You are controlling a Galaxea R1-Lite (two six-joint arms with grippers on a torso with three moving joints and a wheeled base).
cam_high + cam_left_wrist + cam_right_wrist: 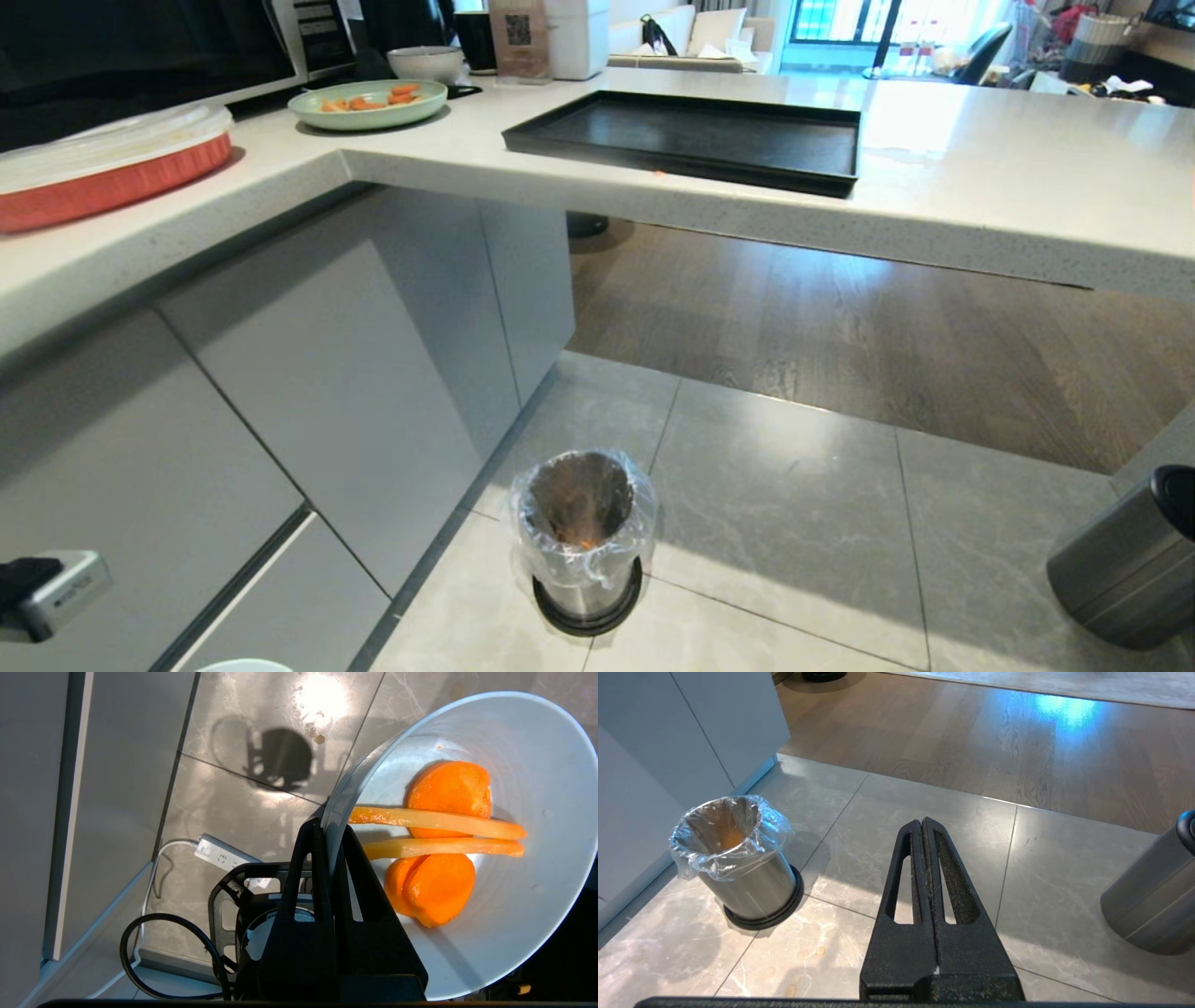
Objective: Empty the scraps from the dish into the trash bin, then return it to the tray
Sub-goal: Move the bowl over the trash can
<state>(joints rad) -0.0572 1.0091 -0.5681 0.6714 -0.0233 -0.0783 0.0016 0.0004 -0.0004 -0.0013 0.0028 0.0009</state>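
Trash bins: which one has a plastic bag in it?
The small shiny metal trash bin by the cabinet wears a crinkled clear liner over its rim. The larger dark-grey bin shows none.

A pale speckled countertop (980,177) crosses the upper frame above grey cabinet doors (308,373) at left, with grey marbled floor tiles (794,523) below, dark wood flooring (887,327) behind them, and bright windows (840,23) at upper right.

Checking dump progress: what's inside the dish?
Dish, pinched at its rim by the left tool, holds orange slices and two yellow sticks. The tool hides part of the bowl.
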